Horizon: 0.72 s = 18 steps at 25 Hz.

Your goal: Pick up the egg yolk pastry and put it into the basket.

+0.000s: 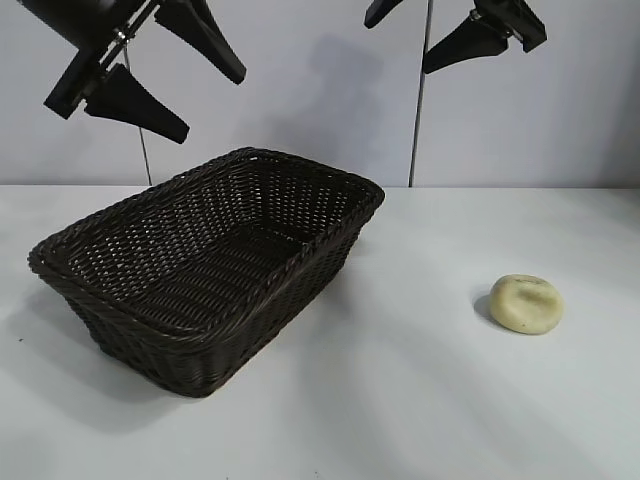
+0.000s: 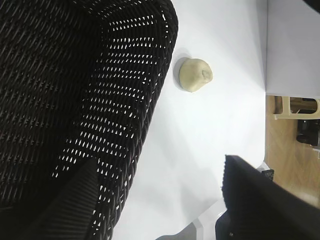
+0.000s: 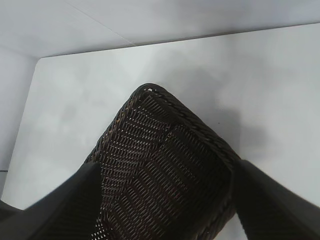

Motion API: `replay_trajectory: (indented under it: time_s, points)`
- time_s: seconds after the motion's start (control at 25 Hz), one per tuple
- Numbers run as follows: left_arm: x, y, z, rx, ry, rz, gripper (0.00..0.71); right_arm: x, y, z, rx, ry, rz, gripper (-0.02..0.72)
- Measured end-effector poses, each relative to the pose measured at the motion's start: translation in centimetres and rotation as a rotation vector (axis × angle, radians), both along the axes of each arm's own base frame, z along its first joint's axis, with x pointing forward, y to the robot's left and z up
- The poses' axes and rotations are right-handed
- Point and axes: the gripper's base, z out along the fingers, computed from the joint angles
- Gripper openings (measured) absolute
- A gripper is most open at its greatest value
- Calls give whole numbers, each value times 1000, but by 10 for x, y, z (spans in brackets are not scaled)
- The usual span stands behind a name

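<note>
**benchwatcher:** So what's actually sitting on that white table (image 1: pixel 420 400)?

**wickerfan:** Only two things. The dark brown wicker basket (image 1: pixel 215 265) stands on the left half, angled, one corner pointing toward the back wall. The egg yolk pastry (image 1: pixel 526 303) lies on the bare tabletop to the right, well apart from the basket, dent facing up.

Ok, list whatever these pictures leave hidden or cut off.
- Exterior view: both arms cut off by the top edge; only the left gripper and right gripper show.
- Right wrist view: egg yolk pastry is out of frame.
- Left wrist view: basket is cropped by the frame edge.
</note>
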Motion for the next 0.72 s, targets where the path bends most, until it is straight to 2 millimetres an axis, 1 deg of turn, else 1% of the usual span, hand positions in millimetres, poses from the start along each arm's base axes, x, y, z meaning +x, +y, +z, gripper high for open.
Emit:
replay_trajectory:
  time_s: [0.72]
  points:
    - [0, 0, 0, 0, 0, 0, 511, 2, -1, 1, 1, -18, -14, 528]
